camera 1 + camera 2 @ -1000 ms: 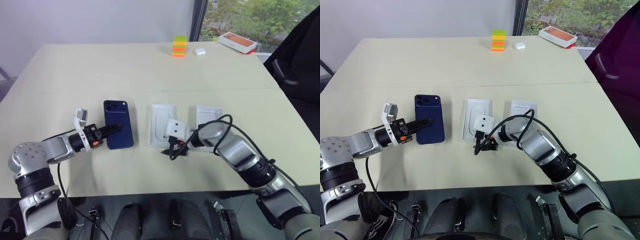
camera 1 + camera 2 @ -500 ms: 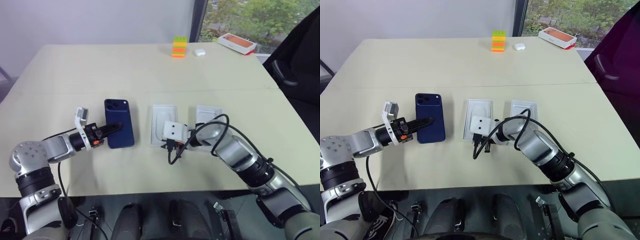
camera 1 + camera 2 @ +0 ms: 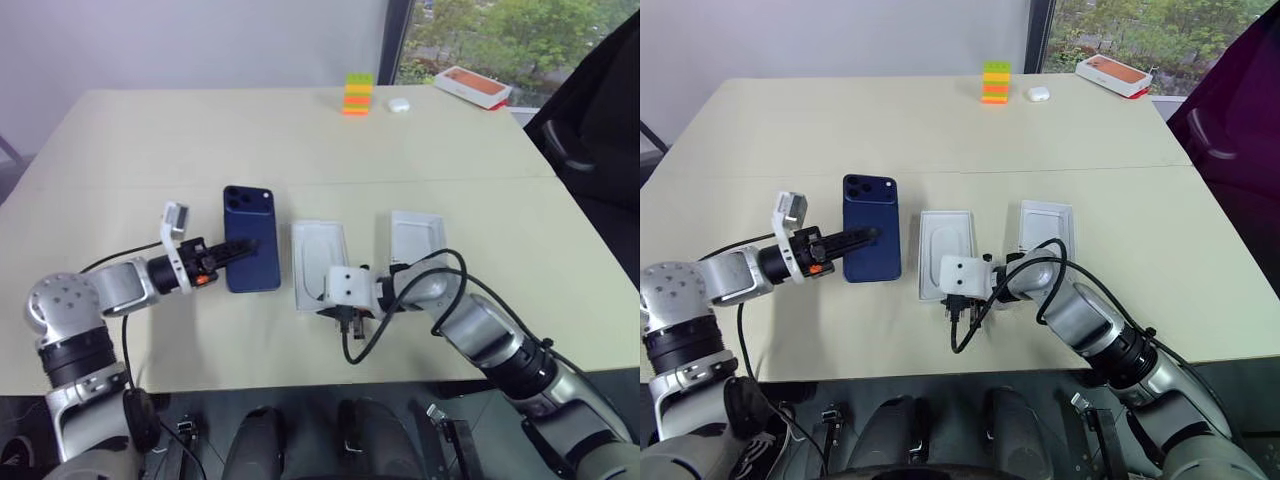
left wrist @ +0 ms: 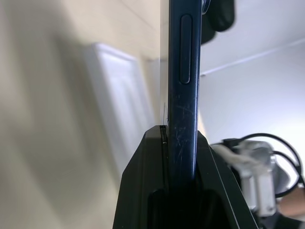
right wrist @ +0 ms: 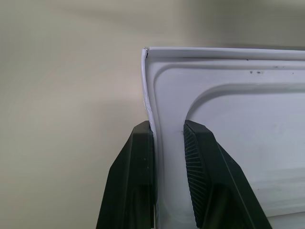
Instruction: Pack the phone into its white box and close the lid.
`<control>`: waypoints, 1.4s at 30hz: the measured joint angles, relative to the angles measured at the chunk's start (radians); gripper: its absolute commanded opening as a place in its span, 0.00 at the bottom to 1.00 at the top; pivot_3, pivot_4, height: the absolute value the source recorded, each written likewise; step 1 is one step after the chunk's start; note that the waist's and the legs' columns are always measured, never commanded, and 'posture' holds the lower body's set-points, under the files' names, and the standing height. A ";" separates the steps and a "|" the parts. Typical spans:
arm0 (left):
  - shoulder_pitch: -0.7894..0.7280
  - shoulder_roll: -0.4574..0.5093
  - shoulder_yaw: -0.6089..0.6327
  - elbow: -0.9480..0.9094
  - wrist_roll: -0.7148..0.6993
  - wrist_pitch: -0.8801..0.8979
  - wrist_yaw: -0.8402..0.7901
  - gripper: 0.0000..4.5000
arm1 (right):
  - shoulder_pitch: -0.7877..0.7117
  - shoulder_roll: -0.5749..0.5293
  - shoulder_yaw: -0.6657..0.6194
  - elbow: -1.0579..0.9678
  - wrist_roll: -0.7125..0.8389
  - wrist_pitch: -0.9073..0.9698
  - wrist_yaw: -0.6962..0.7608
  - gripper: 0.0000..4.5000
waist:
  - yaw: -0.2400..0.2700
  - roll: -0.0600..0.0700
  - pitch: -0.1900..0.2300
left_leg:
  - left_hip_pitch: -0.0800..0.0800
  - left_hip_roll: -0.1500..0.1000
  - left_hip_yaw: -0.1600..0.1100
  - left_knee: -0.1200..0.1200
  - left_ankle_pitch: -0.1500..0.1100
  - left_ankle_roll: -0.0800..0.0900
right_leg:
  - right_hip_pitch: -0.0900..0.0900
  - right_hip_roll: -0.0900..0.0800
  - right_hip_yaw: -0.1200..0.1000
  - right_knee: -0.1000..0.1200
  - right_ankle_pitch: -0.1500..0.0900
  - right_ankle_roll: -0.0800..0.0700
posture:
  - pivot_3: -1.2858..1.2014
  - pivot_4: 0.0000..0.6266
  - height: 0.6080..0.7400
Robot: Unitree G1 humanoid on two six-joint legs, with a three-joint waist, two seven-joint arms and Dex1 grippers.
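While left tool (image 3: 232, 256) is pinching phone (image 3: 251, 238) by one edge above tabletop (image 3: 150, 140), we are flagging slip risk. Right tool (image 5: 167, 143) is clamping white box (image 3: 318, 264) rim; thin wall may buckle or drag.

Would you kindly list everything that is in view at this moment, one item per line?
table: one, cream, under everything.
phone: one, dark navy, left of centre, held on edge.
white recessed tray: one, white, centre, right of the phone.
plain white tray: one, white, right of the recessed tray.
block stack: one, green, yellow and orange, far side.
small case: one, white, beside the block stack.
orange-topped box: one, white and orange, far right corner.
chair: one, black, beyond the table's right edge.
left hand: black fingers, shut on the phone.
right hand: black fingers, astride the recessed tray's near wall.
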 measured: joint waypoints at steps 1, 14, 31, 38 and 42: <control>-0.011 -0.011 0.001 0.001 -0.007 0.012 0.017 0.00 | 0.000 -0.004 0.001 0.005 -0.001 -0.023 0.013 0.12 | 0.000 0.000 0.000 | 0.000 0.000 0.000 0.000 0.000 0.000 | 0.000 0.000 0.000 0.000 0.000 0.000 | 0.52 0.24 1.00; 0.004 -0.120 0.040 -0.014 -0.072 0.027 0.186 0.00 | 0.000 0.035 -0.100 0.035 0.101 0.063 0.045 0.73 | 0.007 0.000 0.000 | 0.000 -0.001 -0.001 0.001 0.001 -0.002 | 0.001 -0.002 0.000 0.001 0.000 0.000 | 0.52 0.24 1.00; 0.082 -0.291 0.024 -0.019 -0.138 -0.011 0.407 0.00 | 0.034 -0.130 -0.449 0.165 0.370 0.056 0.154 0.73 | 0.021 -0.001 0.001 | 0.000 -0.001 -0.003 0.003 0.000 0.000 | 0.003 0.000 -0.001 0.001 0.000 -0.001 | 0.52 0.24 1.00; 0.082 -0.319 -0.035 0.008 -0.136 -0.046 0.417 0.00 | 0.035 -0.109 -0.420 0.196 0.351 0.000 0.122 0.73 | 0.027 -0.001 0.001 | 0.000 -0.002 -0.003 0.003 0.000 0.000 | 0.003 0.000 -0.002 0.000 0.000 -0.001 | 0.52 0.24 1.00; 0.083 -0.316 -0.066 0.008 -0.135 -0.057 0.416 0.00 | 0.035 -0.107 -0.404 0.215 0.330 -0.024 0.108 0.73 | 0.027 -0.001 0.001 | 0.000 -0.002 -0.003 0.003 0.000 0.000 | 0.003 0.000 -0.002 0.001 0.000 -0.001 | 0.52 0.24 1.00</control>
